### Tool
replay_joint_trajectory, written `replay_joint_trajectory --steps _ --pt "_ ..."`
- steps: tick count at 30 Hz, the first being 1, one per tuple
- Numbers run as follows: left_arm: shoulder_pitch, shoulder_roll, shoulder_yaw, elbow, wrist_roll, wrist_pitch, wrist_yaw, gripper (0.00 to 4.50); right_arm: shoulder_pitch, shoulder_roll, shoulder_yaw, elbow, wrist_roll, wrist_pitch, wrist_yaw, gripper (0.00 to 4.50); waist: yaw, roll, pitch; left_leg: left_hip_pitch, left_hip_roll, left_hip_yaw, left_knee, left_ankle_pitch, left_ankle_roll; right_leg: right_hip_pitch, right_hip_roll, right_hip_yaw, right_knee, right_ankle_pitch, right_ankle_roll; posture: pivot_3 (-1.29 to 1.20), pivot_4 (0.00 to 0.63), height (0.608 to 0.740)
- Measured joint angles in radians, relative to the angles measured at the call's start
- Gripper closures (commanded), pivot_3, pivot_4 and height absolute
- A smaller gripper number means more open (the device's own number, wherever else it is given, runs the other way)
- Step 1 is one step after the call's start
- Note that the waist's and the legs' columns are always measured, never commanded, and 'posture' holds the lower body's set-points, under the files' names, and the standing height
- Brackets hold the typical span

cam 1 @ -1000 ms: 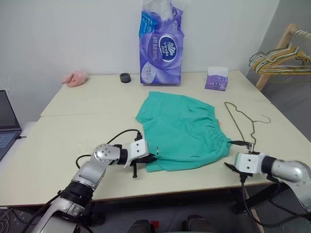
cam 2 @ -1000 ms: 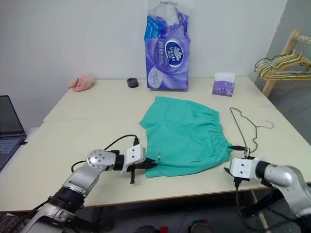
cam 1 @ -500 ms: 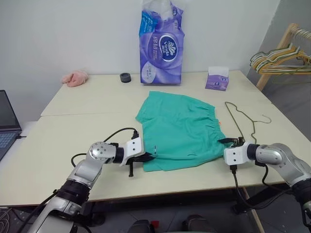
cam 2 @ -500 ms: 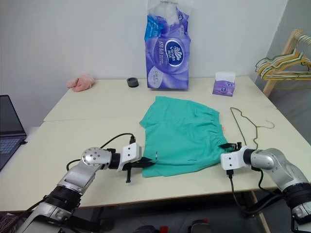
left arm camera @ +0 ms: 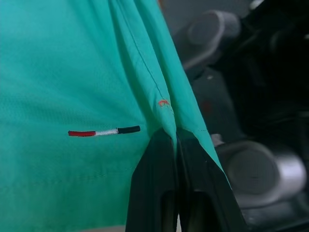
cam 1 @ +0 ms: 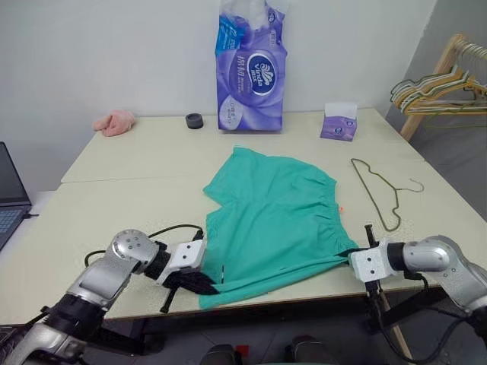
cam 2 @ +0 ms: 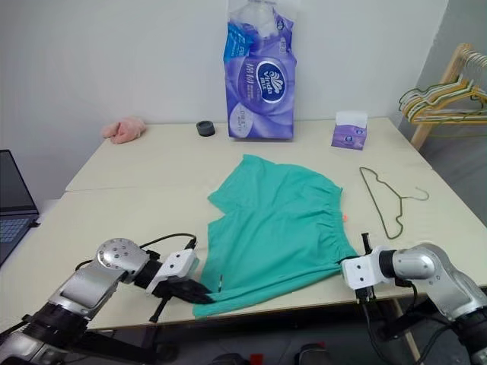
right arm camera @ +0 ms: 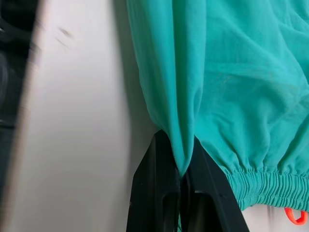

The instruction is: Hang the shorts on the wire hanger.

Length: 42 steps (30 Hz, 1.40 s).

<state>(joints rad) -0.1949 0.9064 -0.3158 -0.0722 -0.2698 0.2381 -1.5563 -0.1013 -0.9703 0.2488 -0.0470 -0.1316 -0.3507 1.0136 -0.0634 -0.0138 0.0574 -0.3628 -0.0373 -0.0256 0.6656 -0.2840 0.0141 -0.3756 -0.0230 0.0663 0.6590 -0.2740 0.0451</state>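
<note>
The shorts (cam 1: 274, 213) are made of thin, matt teal cloth, finely woven, with a puckered elastic waistband (right arm camera: 270, 186) and stitched hems. The wire hanger (cam 1: 378, 190) is formed of thin, dull olive metal wire. The table (cam 1: 137, 163) is topped with a smooth, matt cream surface. The tissue pack (cam 1: 251, 68) is wrapped in glossy purple plastic film. The black fingers (left arm camera: 159, 193) are seen as smooth, slightly shiny plastic.

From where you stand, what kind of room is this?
Probably an indoor test room set up for laundry practice: a plain table against a bare wall, a wooden rack of hangers at one side, and a laptop beside the table.
</note>
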Motion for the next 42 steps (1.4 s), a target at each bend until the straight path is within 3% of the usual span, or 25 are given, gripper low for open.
replay_joint_trajectory --steps 4,12,15,16,21,26,29,30,35,38,42 --pt "0.073 0.096 -0.004 -0.145 -0.08 0.07 -0.03 4.5 0.116 -0.086 -0.027 -0.134 0.088 0.054 0.076 4.46 0.005 0.0 0.009 0.0 0.001 0.0 0.0 0.0 0.0 0.0 0.0 -0.001 0.0 -0.001 -0.001 -0.11 0.05 0.74" --pt "0.126 0.118 -0.01 -0.211 -0.108 0.114 -0.024 4.5 0.195 -0.143 -0.07 -0.251 0.159 0.164 0.12 4.46 0.006 -0.003 0.018 0.001 0.002 0.0 0.0 0.0 0.0 0.0 0.001 -0.003 0.001 -0.002 -0.001 -0.12 0.056 0.74" --pt "0.13 0.109 -0.012 -0.214 -0.109 0.146 -0.007 4.5 0.185 -0.137 -0.069 -0.258 0.148 0.187 0.118 3.85 0.006 -0.003 0.019 0.001 0.002 0.001 0.0 0.0 0.0 0.0 0.001 -0.002 0.0 -0.002 -0.001 -0.12 0.058 0.74" --pt "0.133 0.103 -0.012 -0.213 -0.107 0.152 0.005 4.05 0.181 -0.137 -0.069 -0.257 0.142 0.193 0.118 3.48 0.006 -0.003 0.019 0.001 0.002 0.001 0.0 0.0 0.0 0.0 0.001 -0.002 0.0 -0.002 -0.001 -0.12 0.058 0.74" --pt "0.134 0.085 -0.011 -0.211 -0.108 0.191 0.041 2.68 0.185 -0.168 -0.09 -0.259 0.137 0.196 0.14 1.76 0.007 -0.002 0.022 0.001 0.002 0.001 0.0 0.0 0.0 0.0 0.001 -0.003 0.0 -0.002 -0.001 -0.12 0.063 0.74" --pt "0.12 0.039 0.015 -0.218 -0.162 0.278 0.09 1.13 0.25 -0.202 -0.221 -0.305 0.247 0.268 0.164 0.02 0.008 -0.003 0.025 0.001 0.003 0.0 0.0 0.0 0.0 0.0 0.001 -0.003 0.0 -0.002 -0.001 -0.11 0.065 0.74" --pt "0.087 -0.06 0.058 -0.219 -0.221 0.346 0.184 0.2 0.273 -0.167 -0.339 -0.35 0.401 0.422 0.153 0.0 0.013 -0.005 0.026 0.0 0.003 -0.001 0.001 0.0 0.0 0.001 0.001 -0.003 0.0 -0.002 -0.001 -0.11 0.065 0.74" --pt "0.072 -0.1 0.078 -0.219 -0.24 0.372 0.228 0.08 0.271 -0.149 -0.403 -0.356 0.471 0.503 0.135 0.0 0.013 -0.006 0.027 0.0 0.003 -0.001 0.001 0.0 0.0 0.001 0.001 -0.003 0.0 -0.001 0.0 -0.11 0.065 0.74" --pt "0.014 -0.242 0.153 -0.218 -0.263 0.408 0.417 0.08 0.191 -0.04 -0.563 -0.337 0.629 0.753 -0.018 0.0 0.014 -0.009 0.028 0.0 0.003 -0.001 0.001 0.0 0.0 0.001 0.001 -0.003 0.0 0.0 0.001 -0.1 0.062 0.74" --pt "-0.085 -0.357 0.156 -0.202 -0.202 0.376 0.573 0.08 0.07 0.055 -0.578 -0.223 0.6 0.881 -0.223 0.0 0.017 -0.01 0.029 -0.001 0.002 0.0 0.003 0.0 -0.001 0.001 0.001 -0.001 -0.001 0.002 0.002 -0.11 0.061 0.74" --pt "-0.194 -0.386 0.155 -0.179 -0.129 0.347 0.667 0.08 -0.082 0.147 -0.54 -0.053 0.508 1.012 -0.448 0.0 0.009 -0.009 0.028 0.0 0.0 0.003 0.001 0.0 -0.001 -0.001 0.0 0.002 -0.001 0.005 -0.002 -0.12 0.06 0.74"
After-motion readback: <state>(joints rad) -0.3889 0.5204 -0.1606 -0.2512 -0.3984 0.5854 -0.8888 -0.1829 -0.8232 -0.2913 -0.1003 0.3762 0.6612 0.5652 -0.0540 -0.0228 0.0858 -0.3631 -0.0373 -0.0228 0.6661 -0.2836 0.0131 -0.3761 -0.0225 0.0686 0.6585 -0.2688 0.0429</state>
